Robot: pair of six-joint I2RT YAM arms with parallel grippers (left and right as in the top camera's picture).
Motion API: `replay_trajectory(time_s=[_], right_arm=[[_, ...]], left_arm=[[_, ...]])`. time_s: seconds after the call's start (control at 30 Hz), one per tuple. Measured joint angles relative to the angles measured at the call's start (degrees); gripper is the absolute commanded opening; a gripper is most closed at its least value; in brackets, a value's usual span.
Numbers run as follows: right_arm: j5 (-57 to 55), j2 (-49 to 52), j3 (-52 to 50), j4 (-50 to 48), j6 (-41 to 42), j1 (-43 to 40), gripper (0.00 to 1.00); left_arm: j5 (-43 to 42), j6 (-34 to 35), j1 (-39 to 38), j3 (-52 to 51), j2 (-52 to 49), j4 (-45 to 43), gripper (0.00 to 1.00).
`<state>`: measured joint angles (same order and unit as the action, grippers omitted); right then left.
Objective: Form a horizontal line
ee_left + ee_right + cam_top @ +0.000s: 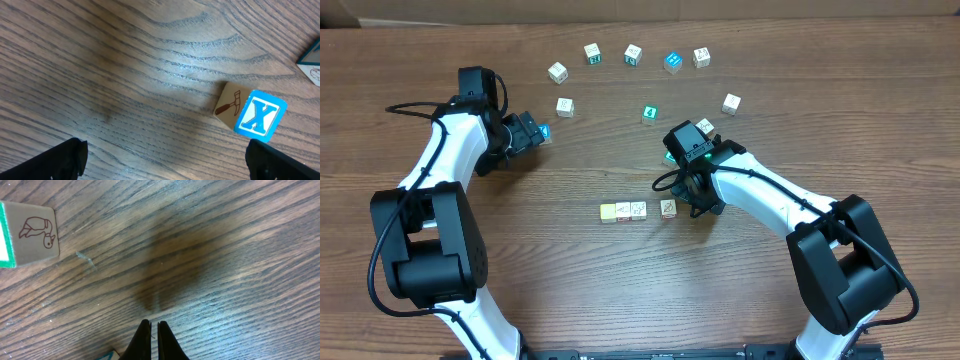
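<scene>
The line (pixel 637 210) sits near mid-table with 4 cubes showing — the yellow cube (pixel 609 212) and 2 white neighbours touch in a row, and the fourth lies just apart to the right. The right gripper (pixel 698 204), pinched together on nothing, hangs at that right end. The left gripper (pixel 533 131) is spread wide and holds nothing. Loose cubes (pixel 633 53) crowd the far side — the table (pixel 550 290) is bare to the left and near.

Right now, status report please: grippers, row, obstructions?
Left gripper open, empty. Right gripper shut, empty, beside row. Four cubes showing, fourth set apart. Nothing in the way.
</scene>
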<state>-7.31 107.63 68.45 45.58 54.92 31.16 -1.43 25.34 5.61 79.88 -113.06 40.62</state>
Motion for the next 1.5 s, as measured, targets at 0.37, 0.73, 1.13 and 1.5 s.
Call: replay_trajectory(time_s=[0.37, 0.73, 1.13, 1.5], right_arm=[[0.0, 0.0, -0.39, -0.11, 0.2, 0.0, 0.04], [0.02, 0.0, -0.39, -0.57, 0.22, 0.0, 0.04], [0.5, 0.0, -0.39, -0.98, 0.37, 0.0, 0.04], [0.5, 0.0, -0.39, -1.01, 0.37, 0.0, 0.04]], left_arm=[[0.02, 0.02, 0.0, 0.0, -0.02, 0.0, 1.0], [0.0, 0.02, 0.0, 0.0, 0.0, 0.0, 1.0], [0.0, 0.0, 0.02, 0.0, 0.0, 0.0, 1.0], [0.02, 0.02, 0.0, 0.0, 0.0, 0.0, 1.0]])
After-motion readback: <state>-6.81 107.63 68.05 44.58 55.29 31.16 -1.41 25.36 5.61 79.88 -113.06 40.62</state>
